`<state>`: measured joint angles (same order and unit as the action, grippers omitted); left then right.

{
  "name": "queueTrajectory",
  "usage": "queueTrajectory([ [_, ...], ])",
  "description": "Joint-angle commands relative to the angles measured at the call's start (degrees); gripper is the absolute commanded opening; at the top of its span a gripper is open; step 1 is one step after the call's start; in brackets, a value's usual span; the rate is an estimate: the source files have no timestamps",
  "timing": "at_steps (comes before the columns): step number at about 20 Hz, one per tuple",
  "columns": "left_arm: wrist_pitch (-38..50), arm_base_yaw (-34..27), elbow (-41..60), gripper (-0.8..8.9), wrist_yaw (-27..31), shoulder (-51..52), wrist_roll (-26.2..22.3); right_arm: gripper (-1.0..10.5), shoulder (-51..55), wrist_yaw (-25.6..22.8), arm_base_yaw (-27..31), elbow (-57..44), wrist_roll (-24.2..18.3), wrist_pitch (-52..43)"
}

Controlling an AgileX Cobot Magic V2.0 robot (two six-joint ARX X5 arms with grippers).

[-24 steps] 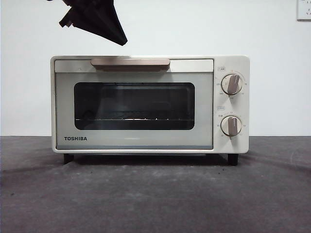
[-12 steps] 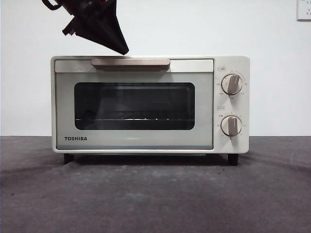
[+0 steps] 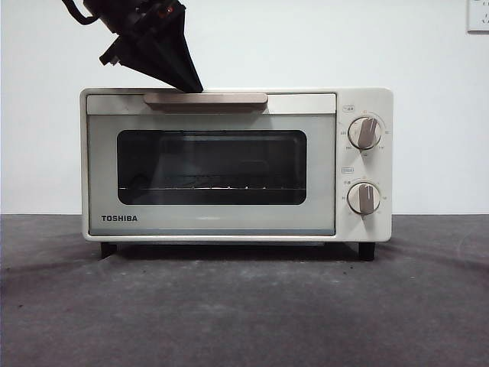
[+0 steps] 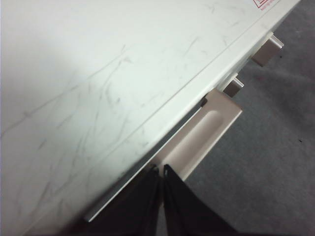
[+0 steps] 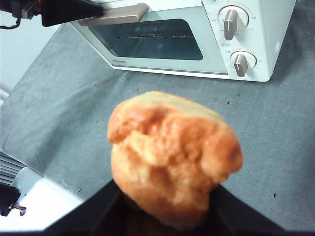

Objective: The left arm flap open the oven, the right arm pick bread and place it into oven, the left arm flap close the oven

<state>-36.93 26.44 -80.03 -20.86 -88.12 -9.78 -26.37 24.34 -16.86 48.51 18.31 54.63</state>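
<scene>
The left pincer (image 4: 161, 172) has its two black wedge jaws pressed together, their tips at the top front edge of the toaster oven (image 3: 367, 222), right where the tan-brown bar handle (image 4: 206, 135) meets the cream-white top; in the front view the same pincer (image 3: 191, 86) comes down from the upper left with its point touching the handle (image 3: 205, 99) near its middle. The drop-down door (image 3: 210, 222) stands closed, and through its dark window only the wire rack (image 3: 199, 188) shows, with nothing lying on it. Two beige knobs (image 3: 364, 132) sit one above the other on the oven's right panel. The right pincer (image 5: 165, 216) is well apart from the oven, above the grey desk (image 5: 275, 132), pinching a lumpy golden-orange bun (image 5: 172, 157) between its jaws. From that wrist view the oven (image 5: 275, 29) lies beyond the bun, with the left pincer's dark tip (image 5: 96, 10) on the handle.
</scene>
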Motion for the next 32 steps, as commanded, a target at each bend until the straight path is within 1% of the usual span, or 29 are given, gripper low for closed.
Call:
queueTrajectory([
  [1,-3.4,0.3,-0.7,0.17,0.3,-1.2,-1.2,1.6,-0.1,-0.2,-0.3,0.9,0.1,-0.6],
  [7,-7.0,0.7,-0.7,0.16,2.4,-1.2,-1.6,1.6,-0.1,-0.3,-0.3,0.9,0.1,-0.6],
  [12,-9.5,1.7,-0.7,0.17,2.9,-1.0,-1.6,1.6,-0.1,-0.4,-0.3,0.9,0.2,-0.7],
  [15,-9.9,2.8,-0.4,0.17,4.9,-0.2,-1.7,1.6,-0.1,-0.3,-0.3,0.9,0.2,-0.6],
  [21,-9.9,4.6,1.3,0.17,6.1,2.5,-1.7,1.6,-0.1,-0.3,-0.3,0.9,0.2,-0.6],
  [26,-7.3,5.4,6.9,0.17,6.1,5.3,-1.0,1.6,-0.1,-0.3,-0.3,0.9,0.2,-0.6],
  [29,-2.8,6.6,13.9,0.16,6.5,8.9,0.8,1.6,-0.1,-0.3,-0.3,0.9,0.1,-0.6],
  [32,0.7,8.0,19.8,0.17,8.9,13.2,2.3,1.6,-0.1,-0.3,-0.3,0.9,0.1,-0.6],
])
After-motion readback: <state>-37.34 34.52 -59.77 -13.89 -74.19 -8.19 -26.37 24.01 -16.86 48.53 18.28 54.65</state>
